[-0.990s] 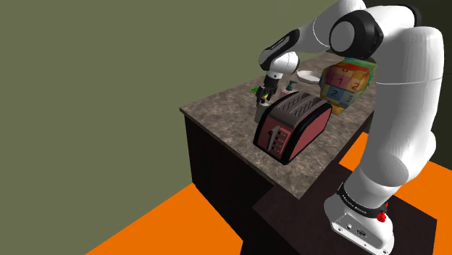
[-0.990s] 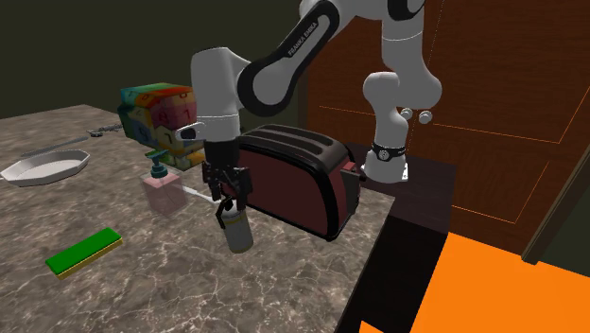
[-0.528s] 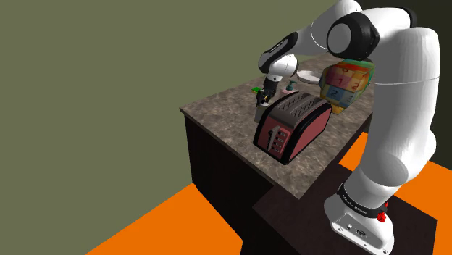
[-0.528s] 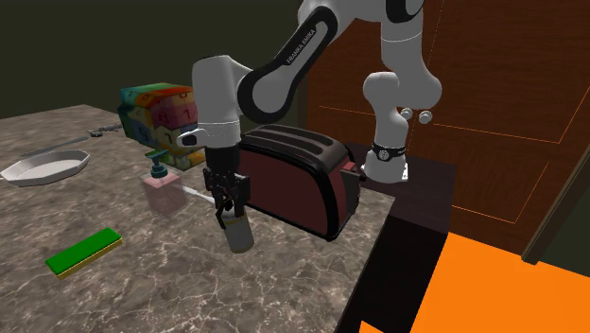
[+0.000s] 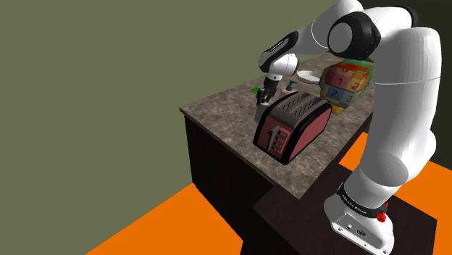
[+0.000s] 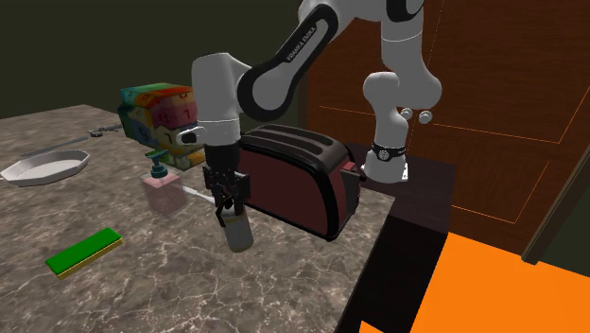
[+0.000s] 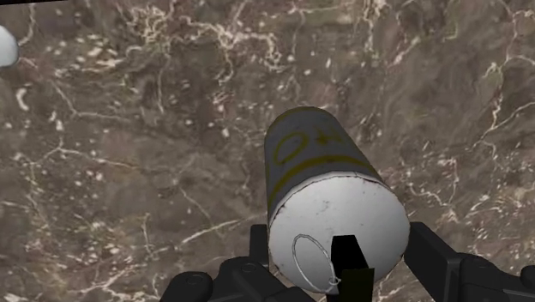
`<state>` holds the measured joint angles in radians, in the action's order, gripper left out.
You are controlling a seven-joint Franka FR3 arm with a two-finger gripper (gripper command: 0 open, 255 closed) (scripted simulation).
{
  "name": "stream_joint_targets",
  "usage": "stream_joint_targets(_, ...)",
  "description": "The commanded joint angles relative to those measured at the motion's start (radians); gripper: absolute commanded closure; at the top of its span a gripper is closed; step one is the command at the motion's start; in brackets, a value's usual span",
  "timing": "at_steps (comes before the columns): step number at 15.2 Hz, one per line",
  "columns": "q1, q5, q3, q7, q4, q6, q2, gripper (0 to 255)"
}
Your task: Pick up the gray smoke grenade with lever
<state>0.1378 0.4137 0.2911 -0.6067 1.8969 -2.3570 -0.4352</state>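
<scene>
The end effector (image 6: 227, 195) has narrowed since a second ago and now clasps the gray grenade (image 6: 237, 230), which is upright beside the toaster (image 6: 295, 180).

The multicoloured toy cube (image 5: 346, 81) behind the dark red toaster (image 5: 293, 124) bears a 2; the grey cylinder's (image 7: 319, 176) yellow marks are illegible.

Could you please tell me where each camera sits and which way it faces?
Shoulder view: beside and behind the stand, looking down over the counter; the arm shows.
Second exterior view: across the counter, facing the toaster and arm.
Wrist view: on the hand, looking down along the tool at the grenade; both fingers show.
Both exterior views share toaster, grenade and tool.
</scene>
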Motion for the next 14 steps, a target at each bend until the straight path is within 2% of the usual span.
stream_joint_targets(1, -0.003, -0.01, 0.005, 0.009, -0.004, 0.018, 0.015, 255)
stream_joint_targets(14, -0.019, -0.071, 0.032, 0.065, -0.047, 0.141, 0.104, 255)
